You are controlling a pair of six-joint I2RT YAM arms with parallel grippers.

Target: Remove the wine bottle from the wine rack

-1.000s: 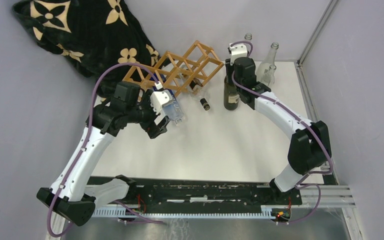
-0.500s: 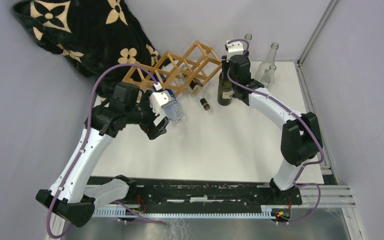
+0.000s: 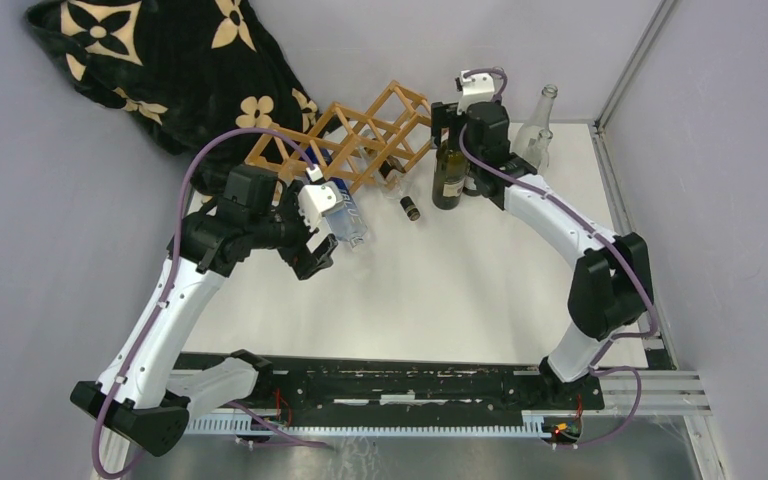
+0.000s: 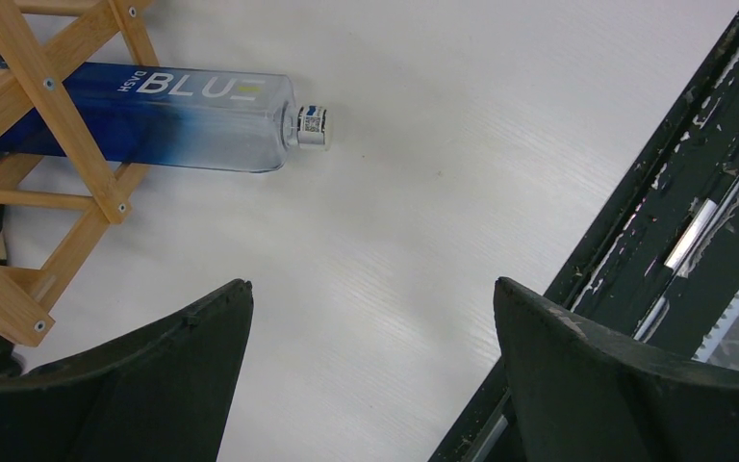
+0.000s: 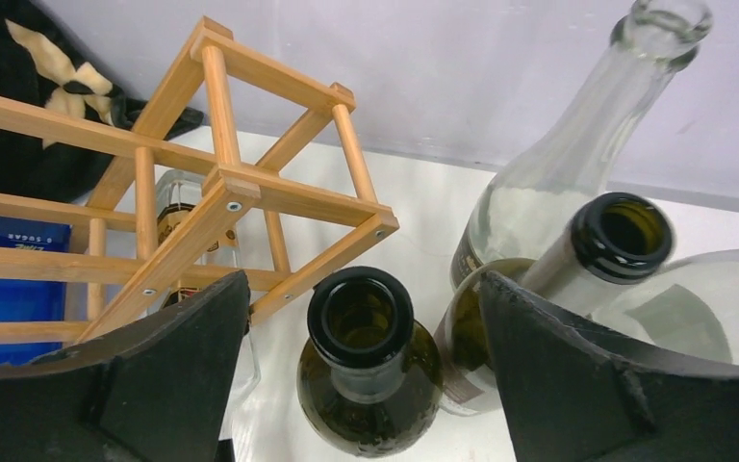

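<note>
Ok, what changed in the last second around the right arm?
The right gripper carried the dark green glass wine bottle slightly left, toward the light-brown wooden lattice wine rack, then opened and let go. The bottle now stands upright by the rack's right end. The left gripper stayed open, and the blue bottle in the rack did not move.

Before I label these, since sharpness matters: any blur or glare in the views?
Top view: even light, sharp, soft shadows. Left wrist: blue bottle crisp, fingers underexposed, glint on the rail. Right wrist: dark bottle sharp, clear bottle shows mild reflections.
</note>
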